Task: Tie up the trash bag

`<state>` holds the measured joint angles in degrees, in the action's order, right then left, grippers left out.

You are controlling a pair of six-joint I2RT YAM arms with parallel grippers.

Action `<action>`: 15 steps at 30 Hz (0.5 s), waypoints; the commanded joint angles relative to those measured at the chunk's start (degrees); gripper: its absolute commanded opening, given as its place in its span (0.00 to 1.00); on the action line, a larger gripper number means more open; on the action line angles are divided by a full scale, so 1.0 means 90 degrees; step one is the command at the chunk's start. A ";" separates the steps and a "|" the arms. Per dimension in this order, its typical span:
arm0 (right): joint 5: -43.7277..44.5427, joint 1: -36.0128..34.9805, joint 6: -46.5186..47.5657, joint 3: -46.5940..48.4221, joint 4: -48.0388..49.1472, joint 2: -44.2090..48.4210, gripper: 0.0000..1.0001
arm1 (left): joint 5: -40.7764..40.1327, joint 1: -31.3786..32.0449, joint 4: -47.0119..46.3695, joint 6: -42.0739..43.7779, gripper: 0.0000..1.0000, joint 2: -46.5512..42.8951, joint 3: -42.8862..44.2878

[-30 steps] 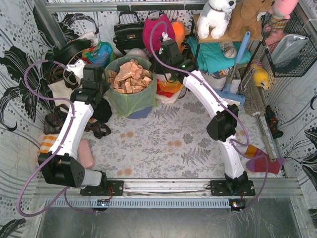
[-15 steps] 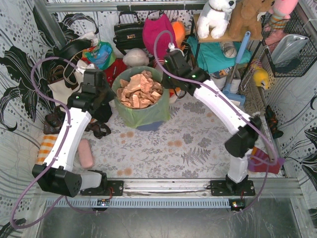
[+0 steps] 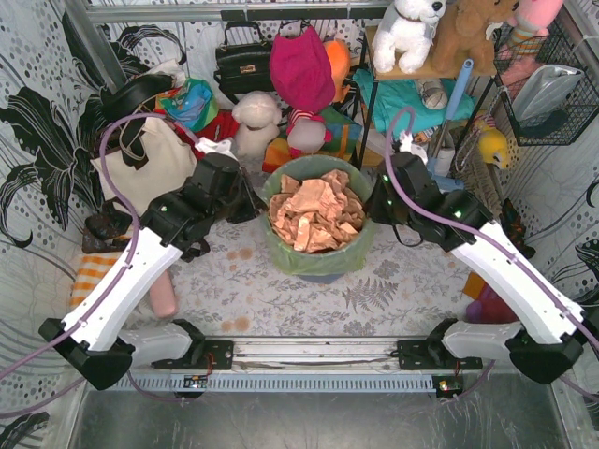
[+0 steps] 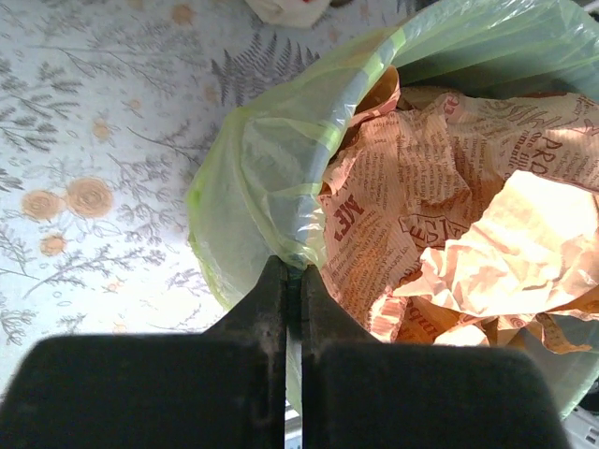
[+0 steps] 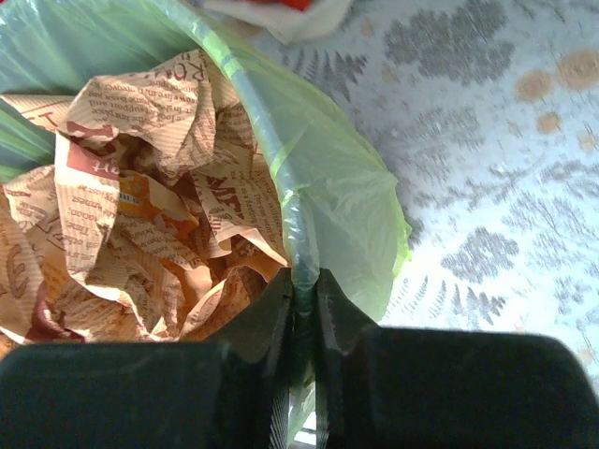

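Left pincer, right pincer clamp upright trash bag.

Left arm: elbow low at the near left, forearm slanting up and inward, wrist turned toward the centre. Left gripper: jaws pressed together, a fold of the trash bag rim pinched between the tips. Right arm: mirror pose, elbow low at the near right, forearm slanting inward. Right gripper: jaws likewise closed on the bag's rim, on the opposite side. The two wrists sit about level, well apart.
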<state>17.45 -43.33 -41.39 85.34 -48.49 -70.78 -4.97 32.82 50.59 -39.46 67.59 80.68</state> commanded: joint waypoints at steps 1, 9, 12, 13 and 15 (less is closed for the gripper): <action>-0.0361 -0.0156 -0.0497 -0.0414 -0.0159 0.0523 0.00 | 0.0416 0.0614 -0.0456 -0.0400 0.00 0.0031 0.0220; -0.0114 -0.0156 -0.0405 -0.0683 -0.0175 0.0543 0.00 | -0.0263 0.1204 0.0185 -0.0799 0.00 0.0014 0.0299; 0.0024 -0.0156 -0.0340 -0.0674 -0.0148 0.0418 0.00 | -0.0467 0.1207 0.0258 -0.0854 0.00 -0.0212 0.0217; 0.0048 -0.0156 -0.0307 -0.0660 -0.0130 0.0376 0.00 | -0.0527 0.1207 0.0258 -0.0876 0.04 -0.0274 0.0177; 0.0186 -0.0156 -0.0272 -0.0606 -0.0150 0.0285 0.06 | -0.0575 0.1207 0.0197 -0.0898 0.15 -0.0395 0.0075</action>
<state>18.11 -44.05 -44.56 79.37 -53.67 -66.92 -10.72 42.52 57.21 -46.13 67.90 80.66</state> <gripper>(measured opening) 0.091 0.075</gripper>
